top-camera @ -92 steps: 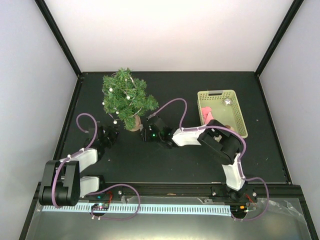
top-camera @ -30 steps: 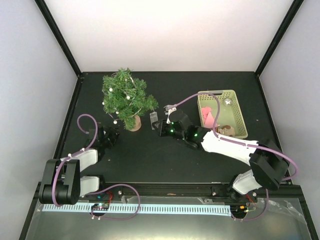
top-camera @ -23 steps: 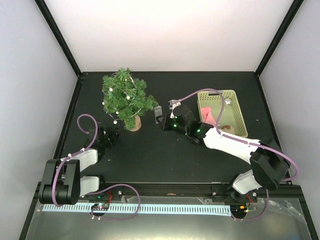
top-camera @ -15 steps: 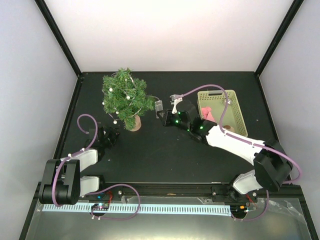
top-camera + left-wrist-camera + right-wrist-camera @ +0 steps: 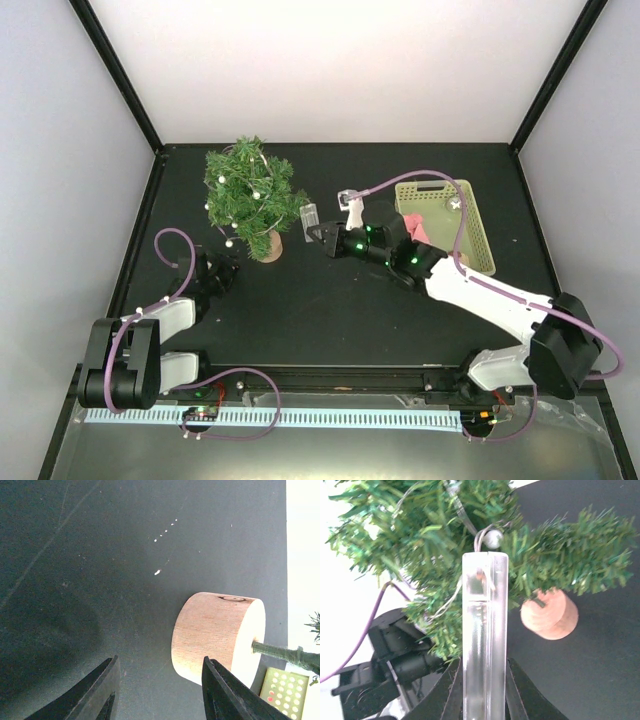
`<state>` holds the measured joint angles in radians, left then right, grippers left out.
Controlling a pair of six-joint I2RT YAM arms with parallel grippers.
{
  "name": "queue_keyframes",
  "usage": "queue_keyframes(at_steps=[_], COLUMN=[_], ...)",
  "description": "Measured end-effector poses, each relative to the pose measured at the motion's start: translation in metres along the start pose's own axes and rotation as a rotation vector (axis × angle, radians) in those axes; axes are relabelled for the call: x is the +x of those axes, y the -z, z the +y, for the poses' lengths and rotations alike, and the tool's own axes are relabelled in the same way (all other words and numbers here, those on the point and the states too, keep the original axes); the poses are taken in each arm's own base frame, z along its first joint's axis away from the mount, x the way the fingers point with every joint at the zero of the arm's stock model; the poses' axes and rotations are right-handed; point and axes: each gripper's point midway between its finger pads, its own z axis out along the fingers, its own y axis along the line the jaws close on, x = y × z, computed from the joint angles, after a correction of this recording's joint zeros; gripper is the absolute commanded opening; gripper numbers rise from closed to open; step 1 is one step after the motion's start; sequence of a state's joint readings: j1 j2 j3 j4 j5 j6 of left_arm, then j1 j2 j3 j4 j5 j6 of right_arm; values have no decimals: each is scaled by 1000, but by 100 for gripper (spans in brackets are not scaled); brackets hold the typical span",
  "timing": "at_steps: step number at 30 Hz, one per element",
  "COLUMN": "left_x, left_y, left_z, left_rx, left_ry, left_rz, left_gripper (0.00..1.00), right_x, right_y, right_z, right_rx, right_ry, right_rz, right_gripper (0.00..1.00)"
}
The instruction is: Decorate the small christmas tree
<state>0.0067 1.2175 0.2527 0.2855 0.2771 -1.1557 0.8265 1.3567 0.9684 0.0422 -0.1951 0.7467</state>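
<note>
Right wrist view: right tool [image 5: 483,682] clamped on a clear case [image 5: 485,630], up against the small christmas tree [image 5: 420,540]; left tool [image 5: 157,692] spread apart beside the wooden base [image 5: 210,630].

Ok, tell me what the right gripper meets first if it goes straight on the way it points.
Probably the small christmas tree: the clear plastic bar held in the right gripper points into its branches, though depth is hard to judge.
</note>
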Motion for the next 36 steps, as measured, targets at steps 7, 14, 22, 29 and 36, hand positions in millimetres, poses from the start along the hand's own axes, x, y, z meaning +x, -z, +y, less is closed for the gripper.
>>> queue_keyframes(at_steps=[7,14,22,29,36], left_x=[0,0,0,0,0], left_y=[0,0,0,0,0], left_z=[0,0,0,0,0], left_rx=[0,0,0,0,0], left_ry=[0,0,0,1,6], left_rz=[0,0,0,0,0], left_gripper=[46,46,46,46,46], right_x=[27,53,70,85,107], right_y=[0,-15,-23,-37,-60], right_z=[19,27,40,33,11], right_rx=[-76,-105,-140,-117,-63], right_ry=[-88,-152,-196,-220,-240], right_rz=[61,131,167,199,243], right_gripper=[18,18,18,20,26])
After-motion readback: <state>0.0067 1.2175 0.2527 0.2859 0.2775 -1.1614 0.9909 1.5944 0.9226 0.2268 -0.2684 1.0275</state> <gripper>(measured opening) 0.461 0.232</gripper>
